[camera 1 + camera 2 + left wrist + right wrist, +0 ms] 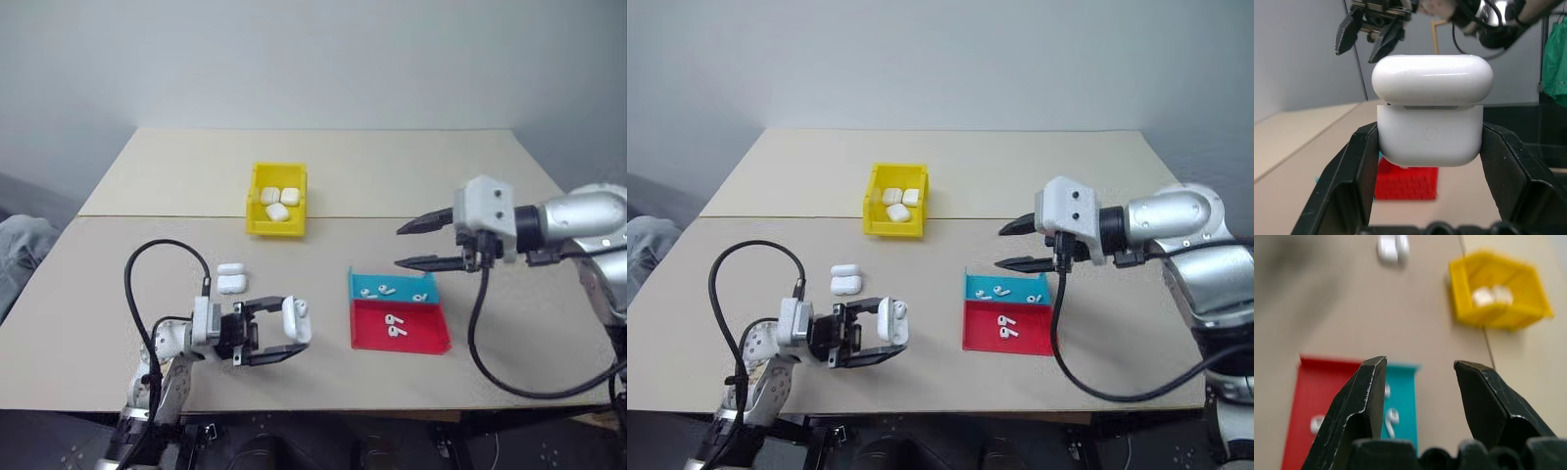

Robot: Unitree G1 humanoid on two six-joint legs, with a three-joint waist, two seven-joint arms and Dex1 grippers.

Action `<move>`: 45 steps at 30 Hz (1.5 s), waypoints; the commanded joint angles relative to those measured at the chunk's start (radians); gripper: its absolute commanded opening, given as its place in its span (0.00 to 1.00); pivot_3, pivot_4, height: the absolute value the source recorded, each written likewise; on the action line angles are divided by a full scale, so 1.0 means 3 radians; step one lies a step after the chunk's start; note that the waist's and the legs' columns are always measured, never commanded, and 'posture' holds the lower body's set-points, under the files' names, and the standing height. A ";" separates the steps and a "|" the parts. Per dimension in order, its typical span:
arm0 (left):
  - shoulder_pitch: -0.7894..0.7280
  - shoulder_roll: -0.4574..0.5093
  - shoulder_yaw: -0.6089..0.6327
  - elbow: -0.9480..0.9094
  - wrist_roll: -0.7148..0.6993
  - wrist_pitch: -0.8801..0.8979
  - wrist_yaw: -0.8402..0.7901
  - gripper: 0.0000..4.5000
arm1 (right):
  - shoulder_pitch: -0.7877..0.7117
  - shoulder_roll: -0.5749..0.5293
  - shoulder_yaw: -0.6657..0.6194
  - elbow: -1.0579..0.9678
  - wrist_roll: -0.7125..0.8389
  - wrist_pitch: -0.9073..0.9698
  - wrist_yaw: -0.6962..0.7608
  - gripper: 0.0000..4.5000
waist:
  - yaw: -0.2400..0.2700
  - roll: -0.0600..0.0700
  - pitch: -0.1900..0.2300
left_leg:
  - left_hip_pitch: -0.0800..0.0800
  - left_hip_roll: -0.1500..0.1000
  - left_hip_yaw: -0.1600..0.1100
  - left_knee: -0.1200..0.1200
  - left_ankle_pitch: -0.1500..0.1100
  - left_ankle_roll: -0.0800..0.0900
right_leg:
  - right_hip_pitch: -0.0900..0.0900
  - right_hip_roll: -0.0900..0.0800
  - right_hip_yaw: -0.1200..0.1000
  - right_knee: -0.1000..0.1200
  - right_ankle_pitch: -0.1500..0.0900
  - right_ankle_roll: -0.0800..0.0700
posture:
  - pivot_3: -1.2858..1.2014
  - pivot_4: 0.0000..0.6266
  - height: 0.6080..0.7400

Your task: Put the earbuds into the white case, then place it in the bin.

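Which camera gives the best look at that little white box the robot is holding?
The left wrist view: the white case shows close up, clamped in the left pincer. Both head views show it small; the right wrist view shows spare cases.

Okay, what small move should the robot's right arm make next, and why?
Probably lower the open right gripper onto an earbud in the shallow cyan tray: nothing sits between its fingers, and the left gripper already holds the small glossy white case, lid ajar.
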 commanded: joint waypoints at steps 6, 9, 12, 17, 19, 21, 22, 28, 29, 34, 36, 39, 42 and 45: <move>0.0133 -0.0070 -0.0039 -0.0227 0.0095 -0.0199 0.0205 0.63 | -0.0707 0.0422 0.0887 0.0980 -0.1197 -0.1056 0.0366 0.59 | -0.0019 0.0000 0.0000 | -0.0002 0.0000 0.0012 0.0000 0.0000 -0.0001 | -0.0001 0.0000 -0.0001 0.0001 0.0000 0.0001 | 0.52 0.24 1.00; 0.0189 -0.0086 -0.0042 -0.0281 0.0110 -0.0225 0.0273 0.63 | -0.0853 0.0557 0.1011 0.1266 -0.1353 -0.1416 0.0526 0.59 | -0.0023 0.0001 0.0001 | -0.0003 -0.0001 0.0020 0.0000 0.0000 -0.0001 | -0.0001 -0.0001 -0.0001 0.0000 0.0001 0.0001 | 0.52 0.24 1.00; 0.0245 -0.0085 -0.0029 -0.0303 0.0122 -0.0248 0.0320 0.63 | -0.0968 0.0692 0.1104 0.1593 -0.1507 -0.1681 0.0595 0.59 | -0.0025 0.0001 0.0001 | -0.0003 0.0000 0.0021 0.0000 0.0001 -0.0001 | -0.0002 -0.0002 -0.0001 0.0001 0.0001 0.0002 | 0.52 0.24 1.00; 0.0308 -0.0102 -0.0052 -0.0299 0.0162 -0.0328 0.0398 0.63 | -0.1153 0.0995 0.1223 0.2140 -0.1725 -0.1961 0.0627 0.59 | -0.0031 0.0002 0.0001 | 0.0000 0.0002 0.0022 0.0000 0.0001 -0.0002 | -0.0001 -0.0001 -0.0002 0.0004 0.0001 0.0001 | 0.52 0.24 1.00; 0.0328 -0.0100 -0.0056 -0.0317 0.0170 -0.0338 0.0428 0.63 | -0.1197 0.1091 0.1243 0.2305 -0.1802 -0.2039 0.0626 0.59 | -0.0032 0.0002 0.0001 | -0.0001 0.0002 0.0023 0.0000 0.0001 -0.0002 | -0.0002 -0.0001 -0.0002 0.0004 0.0001 0.0000 | 0.52 0.24 1.00; 0.0344 -0.0067 -0.0038 -0.0319 0.0167 -0.0361 0.0426 0.63 | -0.1230 0.1162 0.1279 0.2446 -0.1873 -0.2143 0.0641 0.59 | -0.0032 0.0002 0.0001 | -0.0001 0.0002 0.0024 -0.0001 0.0002 -0.0003 | -0.0002 -0.0001 -0.0002 0.0004 0.0001 0.0000 | 0.52 0.24 1.00; 0.0344 -0.0053 -0.0030 -0.0314 0.0170 -0.0374 0.0427 0.63 | -0.1240 0.1191 0.1286 0.2501 -0.1896 -0.2182 0.0651 0.59 | -0.0030 0.0002 0.0001 | -0.0001 0.0002 0.0025 -0.0001 0.0002 -0.0003 | -0.0002 -0.0001 -0.0002 0.0003 0.0001 0.0000 | 0.52 0.24 1.00; 0.0326 -0.0024 -0.0031 -0.0290 0.0213 -0.0425 0.0485 0.63 | -0.1273 0.1328 0.1332 0.2819 -0.2127 -0.2377 0.0566 0.59 | -0.0032 0.0003 0.0001 | 0.0000 0.0003 0.0026 -0.0001 0.0002 -0.0004 | -0.0002 -0.0001 -0.0002 0.0005 0.0001 0.0000 | 0.52 0.24 1.00; 0.0329 -0.0022 -0.0033 -0.0295 0.0215 -0.0424 0.0491 0.63 | -0.1275 0.1342 0.1328 0.2852 -0.2151 -0.2394 0.0551 0.59 | -0.0032 0.0003 0.0001 | 0.0000 0.0003 0.0027 -0.0001 0.0002 -0.0004 | -0.0002 -0.0001 -0.0002 0.0005 0.0001 0.0000 | 0.52 0.24 1.00; 0.0370 0.0022 -0.0024 -0.0333 0.0218 -0.0409 0.0508 0.63 | -0.1268 0.1405 0.1272 0.2937 -0.2146 -0.2409 0.0593 0.59 | -0.0034 0.0004 0.0001 | 0.0000 0.0003 0.0028 -0.0002 0.0003 -0.0005 | -0.0003 -0.0001 -0.0001 0.0005 0.0001 0.0000 | 0.52 0.24 1.00; 0.0366 0.0035 -0.0021 -0.0345 0.0218 -0.0395 0.0519 0.63 | -0.1259 0.1417 0.1261 0.2924 -0.2114 -0.2392 0.0664 0.59 | -0.0034 0.0004 0.0001 | 0.0000 0.0003 0.0028 -0.0002 0.0003 -0.0005 | -0.0003 -0.0001 -0.0002 0.0005 0.0002 0.0000 | 0.52 0.24 1.00; 0.0353 0.0047 -0.0027 -0.0359 0.0213 -0.0377 0.0539 0.63 | -0.1252 0.1432 0.1255 0.2916 -0.2116 -0.2378 0.0677 0.59 | -0.0034 0.0004 0.0001 | 0.0000 0.0003 0.0028 -0.0002 0.0003 -0.0005 | -0.0003 -0.0001 -0.0001 0.0005 0.0002 -0.0001 | 0.52 0.24 1.00; 0.0334 0.0059 -0.0040 -0.0390 0.0215 -0.0339 0.0579 0.63 | -0.1266 0.1460 0.1272 0.2968 -0.2180 -0.2357 0.0615 0.59 | -0.0034 0.0004 0.0001 | 0.0000 0.0003 0.0028 -0.0002 0.0003 -0.0005 | -0.0003 -0.0001 -0.0001 0.0006 0.0002 -0.0001 | 0.52 0.24 1.00; 0.0338 0.0070 -0.0053 -0.0410 0.0227 -0.0336 0.0596 0.63 | -0.1264 0.1464 0.1277 0.3008 -0.2206 -0.2376 0.0594 0.59 | -0.0034 0.0004 0.0001 | 0.0000 0.0003 0.0028 -0.0002 0.0003 -0.0005 | -0.0003 -0.0001 -0.0001 0.0005 0.0002 -0.0001 | 0.52 0.24 1.00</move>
